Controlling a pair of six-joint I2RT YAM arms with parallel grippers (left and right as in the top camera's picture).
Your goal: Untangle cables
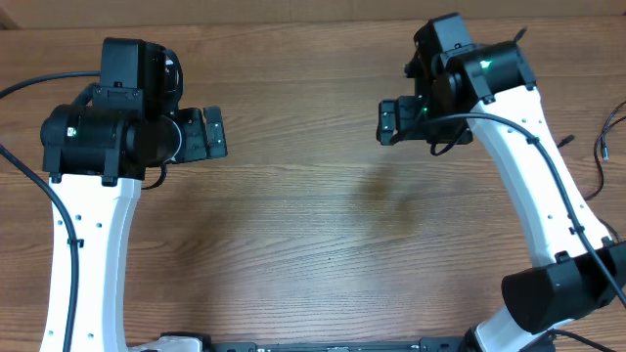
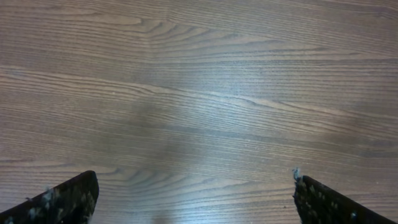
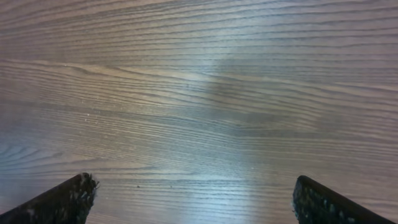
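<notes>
Two black two-finger grippers facing each other above brown wood-grain table (image 1: 313,244), left gripper (image 1: 217,134) and right gripper (image 1: 388,122) both spread wide, pinching nothing, thin black cables (image 1: 604,142) well to the right of right gripper, cropped, count unclear

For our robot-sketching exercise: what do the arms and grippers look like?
The left arm and right arm have curved white links between bulky black joint housings, with thin black wires running along them. A green light glows on the right arm. The left gripper and right gripper are black; their fingers are flat, dark, lint-flecked.
</notes>
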